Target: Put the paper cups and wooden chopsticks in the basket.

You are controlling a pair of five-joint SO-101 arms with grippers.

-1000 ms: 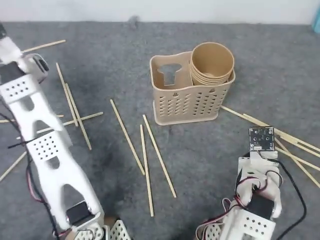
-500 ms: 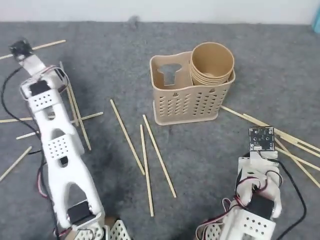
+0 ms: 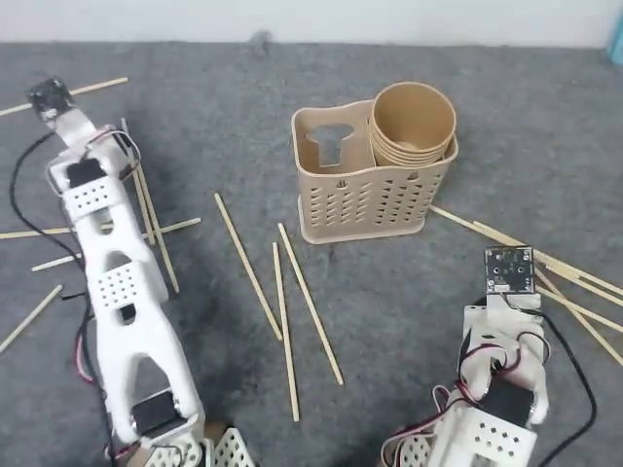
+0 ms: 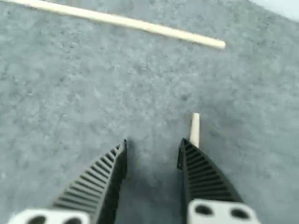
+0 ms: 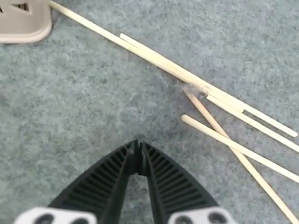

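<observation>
Grey felt-like surface [image 3: 389, 321] under soft, even light, with a pale band [image 3: 438, 19] along its far side.
The surface was a nubbly grey covering that filled the high view and carried only faint shadows. The white band at its far edge was possibly a wall or a board. A blue sliver [image 3: 618, 41] showed at one far corner, and a small dark smudge [image 3: 259, 41] sat at the band's foot.

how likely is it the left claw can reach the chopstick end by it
Likely yes: the left claw is open, the chopstick end lies right beside it, and nothing sits between them.
</observation>
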